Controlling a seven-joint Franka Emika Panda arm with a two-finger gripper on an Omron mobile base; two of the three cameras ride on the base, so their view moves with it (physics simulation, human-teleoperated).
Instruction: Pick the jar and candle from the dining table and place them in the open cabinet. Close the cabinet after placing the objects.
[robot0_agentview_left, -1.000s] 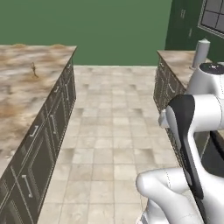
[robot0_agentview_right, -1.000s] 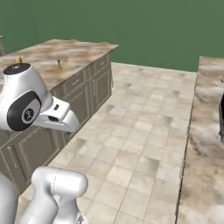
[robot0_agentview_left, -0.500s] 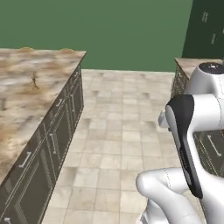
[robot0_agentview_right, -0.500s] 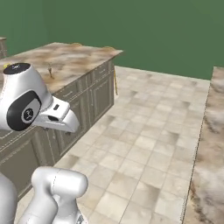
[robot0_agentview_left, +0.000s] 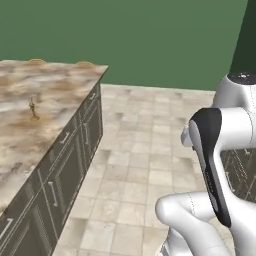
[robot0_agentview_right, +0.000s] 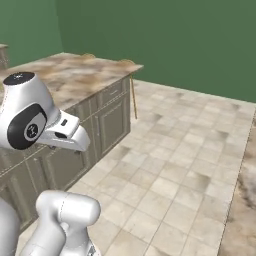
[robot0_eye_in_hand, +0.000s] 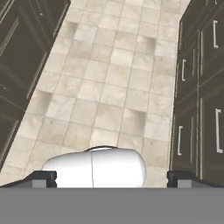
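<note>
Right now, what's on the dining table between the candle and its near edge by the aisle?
In the left base view, nothing: bare marbled top runs from the candle to the dining table edge by the tiled aisle.

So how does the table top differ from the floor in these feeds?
The table top is seamless brown-and-white marbling, while the floor is a grid of square beige tiles. The table top sits raised on dark drawer fronts, and the floor lies below them. The table top carries the candle. Both look like pale stone.
</note>
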